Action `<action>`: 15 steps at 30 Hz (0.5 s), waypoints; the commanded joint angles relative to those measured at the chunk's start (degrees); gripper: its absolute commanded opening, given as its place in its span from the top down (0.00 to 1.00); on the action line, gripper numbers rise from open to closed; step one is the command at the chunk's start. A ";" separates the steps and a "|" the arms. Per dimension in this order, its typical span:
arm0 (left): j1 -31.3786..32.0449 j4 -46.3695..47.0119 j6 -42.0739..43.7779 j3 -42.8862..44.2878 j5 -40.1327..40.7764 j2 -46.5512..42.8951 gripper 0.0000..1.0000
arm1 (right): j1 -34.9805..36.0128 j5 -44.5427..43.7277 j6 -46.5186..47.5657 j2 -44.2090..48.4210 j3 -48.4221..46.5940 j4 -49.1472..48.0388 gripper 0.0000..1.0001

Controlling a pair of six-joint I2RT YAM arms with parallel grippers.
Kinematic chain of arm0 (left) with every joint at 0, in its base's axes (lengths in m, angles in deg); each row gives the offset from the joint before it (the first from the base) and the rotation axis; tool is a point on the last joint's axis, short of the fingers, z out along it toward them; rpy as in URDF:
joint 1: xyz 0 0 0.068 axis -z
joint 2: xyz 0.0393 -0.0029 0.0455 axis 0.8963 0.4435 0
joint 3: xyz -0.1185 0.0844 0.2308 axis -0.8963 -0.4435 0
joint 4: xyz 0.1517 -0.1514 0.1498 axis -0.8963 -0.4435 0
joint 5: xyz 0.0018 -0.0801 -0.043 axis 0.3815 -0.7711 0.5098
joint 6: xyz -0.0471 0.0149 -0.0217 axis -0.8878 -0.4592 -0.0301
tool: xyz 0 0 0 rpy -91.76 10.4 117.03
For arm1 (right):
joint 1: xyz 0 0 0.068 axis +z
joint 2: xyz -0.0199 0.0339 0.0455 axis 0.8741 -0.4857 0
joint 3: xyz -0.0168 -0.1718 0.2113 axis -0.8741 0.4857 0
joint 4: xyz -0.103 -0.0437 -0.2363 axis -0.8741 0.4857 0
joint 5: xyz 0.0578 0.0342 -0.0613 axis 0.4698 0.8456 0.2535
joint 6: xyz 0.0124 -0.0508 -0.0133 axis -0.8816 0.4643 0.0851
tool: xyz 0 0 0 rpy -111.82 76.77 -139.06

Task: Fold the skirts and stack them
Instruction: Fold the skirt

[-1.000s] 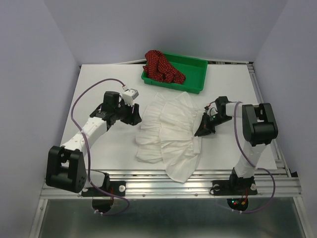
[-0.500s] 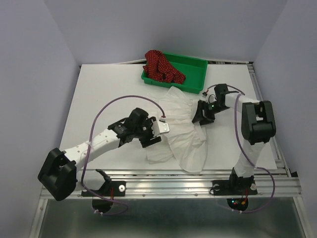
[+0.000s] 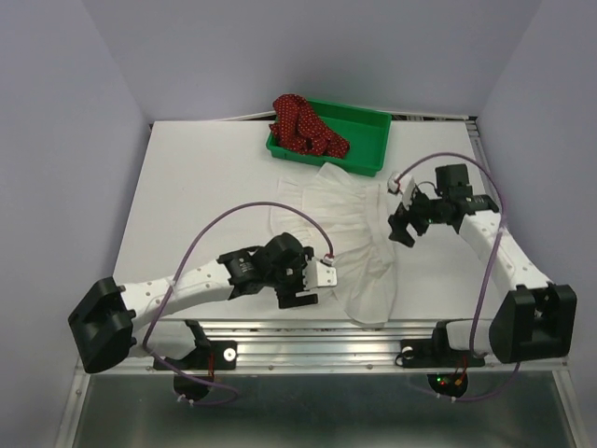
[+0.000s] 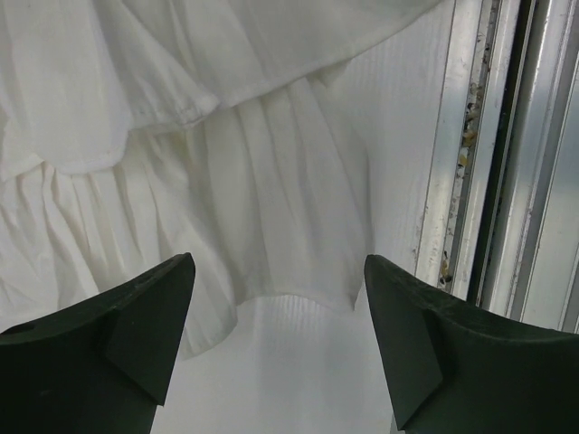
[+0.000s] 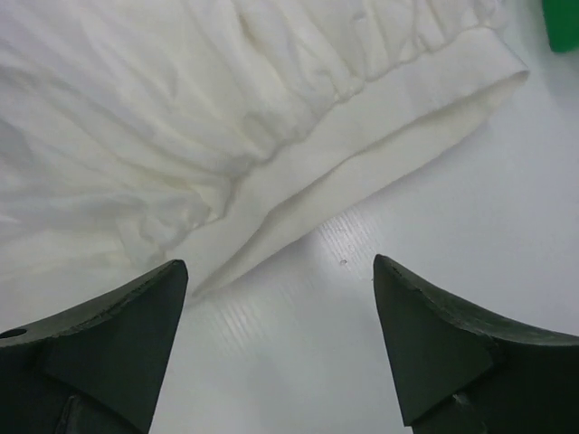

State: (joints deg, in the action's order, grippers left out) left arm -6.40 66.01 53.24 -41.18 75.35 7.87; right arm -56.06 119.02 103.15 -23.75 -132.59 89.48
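Note:
The white ruffled skirt (image 3: pixel 350 233) lies spread on the table's middle. The dark red dotted skirt (image 3: pixel 303 126) sits bunched in the green tray (image 3: pixel 368 140) at the back. My left gripper (image 3: pixel 300 291) hovers at the white skirt's near left edge, open and holding nothing; in the left wrist view its gripper (image 4: pixel 278 271) frames the pleated hem (image 4: pixel 262 208). My right gripper (image 3: pixel 401 231) stands open just right of the skirt. In the right wrist view that gripper (image 5: pixel 280 269) is over bare table, with the waistband (image 5: pixel 362 136) a little beyond the fingertips.
The metal rail (image 4: pixel 493 181) of the table's near edge runs close beside the left gripper. A corner of the green tray (image 5: pixel 563 27) shows at the top right of the right wrist view. Purple walls enclose the table.
The left arm swept from the skirt's left side to its near edge, dragging cloth rightward, and opened. The right gripper let go of the waistband, opened and drew back to the right.

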 commanded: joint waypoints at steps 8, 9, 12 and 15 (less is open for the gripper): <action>1.52 -1.83 -2.56 2.04 -0.63 6.15 0.11 | 0.48 13.21 58.98 16.43 26.16 -6.64 0.11; 1.61 -1.92 -2.65 2.12 -0.63 6.76 0.11 | 0.48 13.66 60.94 16.96 27.66 -8.04 0.11; 1.61 -2.71 -2.56 3.26 0.16 9.23 0.13 | 1.00 15.50 65.95 18.10 33.54 -14.27 0.12; 1.61 -3.50 -2.74 4.67 1.48 11.51 0.15 | 1.53 15.86 71.91 17.85 35.85 -16.32 0.14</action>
State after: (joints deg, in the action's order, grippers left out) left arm -4.65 63.97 51.03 -39.89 76.11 17.88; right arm -55.23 130.91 162.12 -6.55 -98.62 80.37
